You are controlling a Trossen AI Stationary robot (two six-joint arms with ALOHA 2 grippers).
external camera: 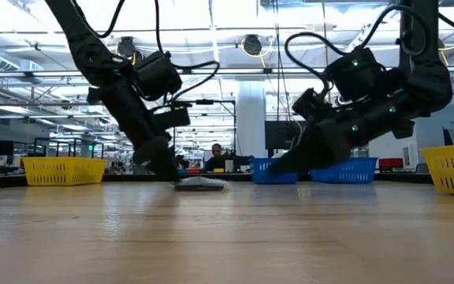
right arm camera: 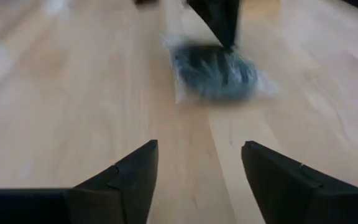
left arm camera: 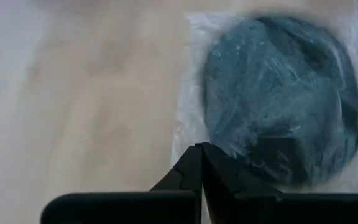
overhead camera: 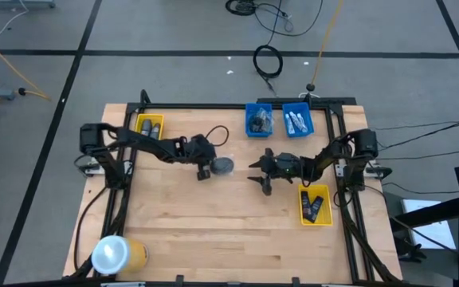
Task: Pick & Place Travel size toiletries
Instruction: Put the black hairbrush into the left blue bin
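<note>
A round grey disc in a clear bag (overhead camera: 224,165) lies flat on the wooden table near its middle. It also shows in the left wrist view (left arm camera: 284,93), the right wrist view (right arm camera: 213,70) and the low view (external camera: 201,183). My left gripper (overhead camera: 204,171) (left arm camera: 199,148) stands at the bag's left edge, shut. My right gripper (overhead camera: 261,174) (right arm camera: 197,152) hovers open to the right of the disc, pointing at it across bare wood. Dark mini bottles lie in the yellow bin (overhead camera: 315,205), and white tubes lie in a blue bin (overhead camera: 297,121). My left gripper is shut on the clear bag's margin (left arm camera: 188,134) beside the disc, pinching it at the fingertips (left arm camera: 213,163). The fingers come from above, slanting down from the table's left. The bag and disc lie flat on the table.
Two blue bins (overhead camera: 259,119) sit at the far edge, a yellow bin (overhead camera: 150,125) at the far left, and another yellow bin at the right. A big yellow roll with a white end (overhead camera: 118,253) lies at the near left corner. Bare wood spreads across the near half.
</note>
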